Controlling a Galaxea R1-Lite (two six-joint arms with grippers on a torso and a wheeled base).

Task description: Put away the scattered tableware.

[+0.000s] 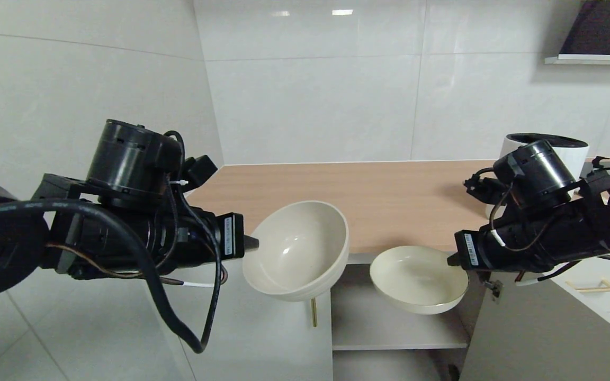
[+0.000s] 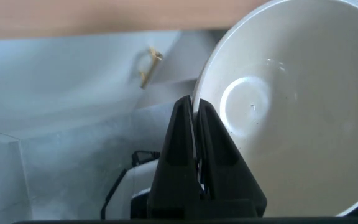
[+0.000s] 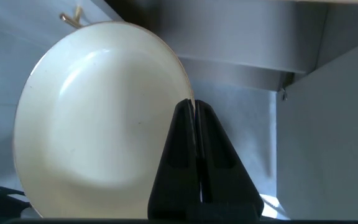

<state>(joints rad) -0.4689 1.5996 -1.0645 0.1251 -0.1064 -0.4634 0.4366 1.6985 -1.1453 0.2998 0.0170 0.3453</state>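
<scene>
Left tool (image 1: 254,243) clamps deep bowl (image 1: 299,248) rim at 9 o'clock; right tool (image 1: 450,259) clamps shallow bowl (image 1: 416,278) at 3. I judge neither yet on cupboard shelf (image 1: 389,333).

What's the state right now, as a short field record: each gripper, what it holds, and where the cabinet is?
left gripper: shut on the rim of the deep bowl, which is tilted on its side
right gripper: shut on the rim of the shallow bowl, which is nearly level
bowls: both in the air, apart from each other, in front of the open cabinet
cabinet shelf: under the countertop, below the shallow bowl
on countertop: white container, at its right end
</scene>
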